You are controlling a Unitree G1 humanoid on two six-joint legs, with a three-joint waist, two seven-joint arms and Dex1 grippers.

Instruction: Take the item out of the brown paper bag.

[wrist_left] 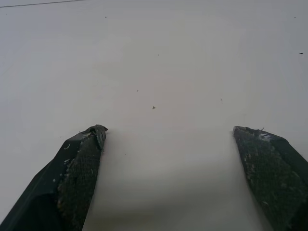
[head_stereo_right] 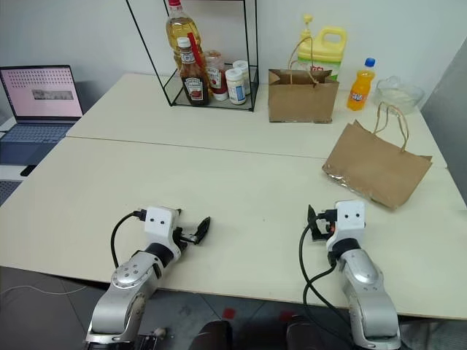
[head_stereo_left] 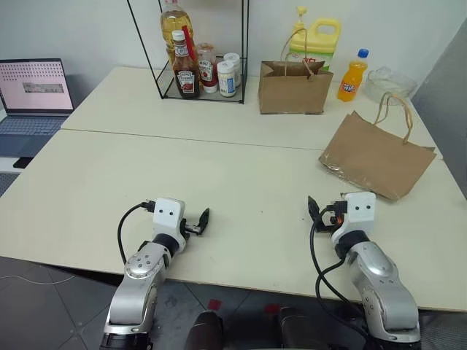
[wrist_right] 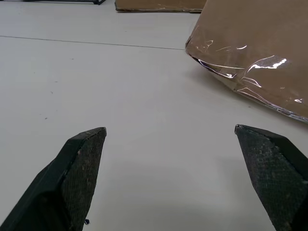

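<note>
— At the far left, what goes in the log?
— One open laptop (head_stereo_left: 33, 95), screen lit, beside the pale table (head_stereo_left: 241, 182).

— Near edge, left side?
— One left gripper (wrist_left: 168, 134), fingers spread wide over bare tabletop, grasping nothing.

— Back of the table, moving right?
— One black wire rack (head_stereo_left: 204, 51). In it: one tall bottle of yellow oil (head_stereo_left: 175, 22), one ketchup bottle (head_stereo_left: 185, 73), and a few small jars (head_stereo_left: 228, 73) too crowded to count. Next, bags: two in all. Bag one is a neat brown bag (head_stereo_left: 292, 87), standing upright, with one yellow jug (head_stereo_left: 321, 40) just behind it.

— Near edge, right side?
— One right gripper (wrist_right: 171, 132), released as well, fingers wide apart and empty. It is pointed toward the table, with the creased bag's corner ahead and to its right, not touching.

— Further right?
— One orange soda bottle (head_stereo_left: 352, 76), blue cap, upright. One clear bowl (head_stereo_left: 389, 84) beside it. Bag two, the creased brown paper bag (head_stereo_left: 376, 157), lies on its side near the right edge, cord handle (head_stereo_left: 398, 109) toward the back.

— The cola bottle?
— Cannot tell; the paper hides whatever the bag holds.
</note>
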